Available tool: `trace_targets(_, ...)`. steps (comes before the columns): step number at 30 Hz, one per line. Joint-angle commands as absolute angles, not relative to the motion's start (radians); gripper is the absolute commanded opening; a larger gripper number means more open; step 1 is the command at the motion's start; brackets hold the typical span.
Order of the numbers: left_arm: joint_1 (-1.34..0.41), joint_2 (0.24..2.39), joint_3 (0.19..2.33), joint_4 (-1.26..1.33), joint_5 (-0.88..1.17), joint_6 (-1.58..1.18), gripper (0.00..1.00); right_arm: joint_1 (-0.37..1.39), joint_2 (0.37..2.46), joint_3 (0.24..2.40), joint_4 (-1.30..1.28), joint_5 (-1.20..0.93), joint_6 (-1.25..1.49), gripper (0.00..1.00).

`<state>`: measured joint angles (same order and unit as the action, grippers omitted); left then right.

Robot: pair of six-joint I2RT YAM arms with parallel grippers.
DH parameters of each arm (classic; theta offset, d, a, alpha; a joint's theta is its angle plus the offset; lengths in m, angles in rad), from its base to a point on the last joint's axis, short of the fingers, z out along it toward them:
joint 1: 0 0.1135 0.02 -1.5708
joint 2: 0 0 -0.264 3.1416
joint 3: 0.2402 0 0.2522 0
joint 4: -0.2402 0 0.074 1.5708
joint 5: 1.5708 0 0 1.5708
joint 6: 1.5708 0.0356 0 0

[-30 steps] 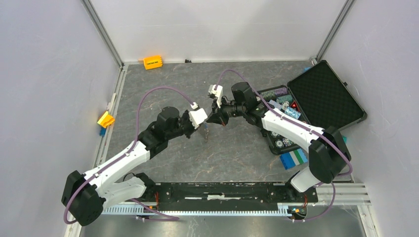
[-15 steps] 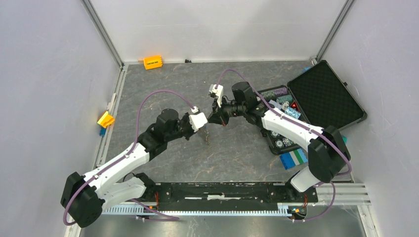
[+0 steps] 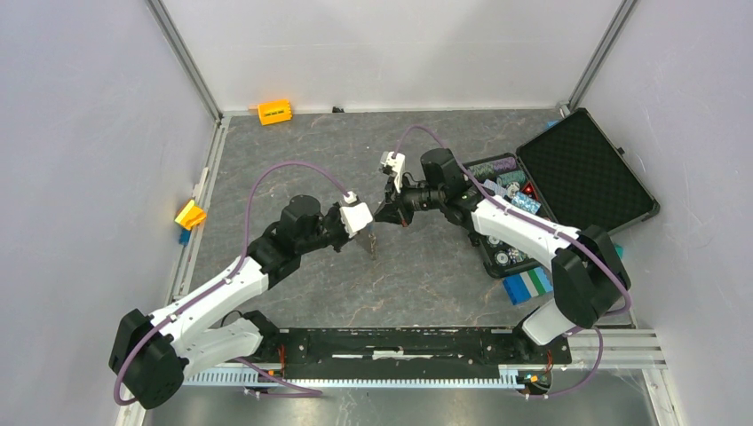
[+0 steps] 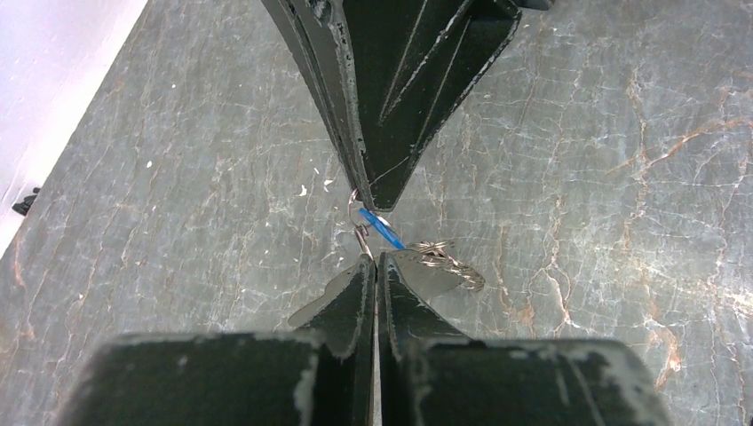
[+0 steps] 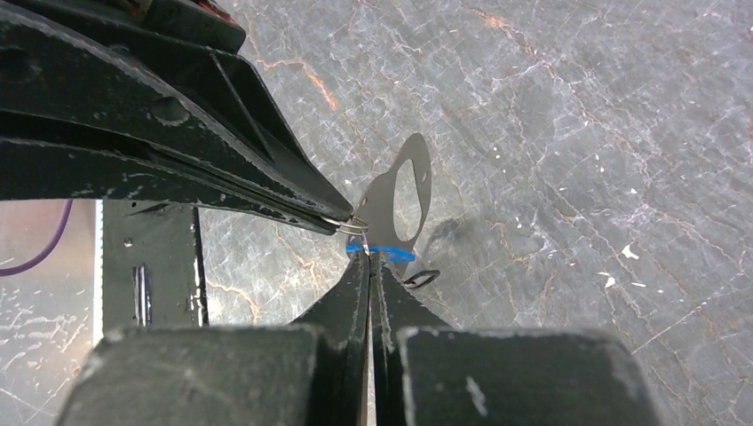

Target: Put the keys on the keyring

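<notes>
The keyring [image 5: 400, 197], a flat grey plate with a long oval hole, hangs upright from my left gripper [image 5: 348, 224], which is shut on its thin wire ring. Seen from the left wrist, the keyring's plate [image 4: 313, 306] shows on both sides of my shut left gripper [image 4: 373, 257]. A key with a bright blue tag [image 5: 384, 253] sits at the tip of my right gripper [image 5: 368, 256], which is shut on it. A thin wire ring [image 5: 355, 225] lies between the two tips. From above, left gripper [image 3: 368, 229] and right gripper [image 3: 383, 216] meet tip to tip mid-table, with the keyring [image 3: 371, 246] dangling below.
A small braided metal loop [image 4: 453, 262] hangs beside the keyring. An open black case [image 3: 577, 173] with small parts stands at the right, and a blue-and-white block [image 3: 528, 286] lies in front of it. An orange block [image 3: 274, 112] lies at the back, a yellow piece [image 3: 190, 214] at the left edge.
The right wrist has shifted slightly to the right and the left gripper has dropped a touch. Both grippers stay shut, tips still together.
</notes>
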<state>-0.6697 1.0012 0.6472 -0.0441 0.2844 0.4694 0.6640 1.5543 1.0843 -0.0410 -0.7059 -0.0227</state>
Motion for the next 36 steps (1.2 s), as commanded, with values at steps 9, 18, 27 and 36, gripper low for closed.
trace_targets(9,-0.647,0.980,0.692,0.008,0.501,0.508,0.02,0.647,1.575,1.004,0.155,-0.852,0.076,0.00)
trace_targets(18,-0.610,0.979,0.710,-0.029,0.603,0.525,0.02,0.637,1.544,0.965,0.206,-0.940,0.064,0.00)
trace_targets(27,-0.580,0.974,0.757,-0.155,0.809,0.619,0.02,0.634,1.494,0.943,0.144,-0.978,-0.081,0.00)
trace_targets(36,-0.569,0.969,0.782,-0.274,0.910,0.739,0.02,0.635,1.472,0.937,0.098,-0.994,-0.162,0.01)
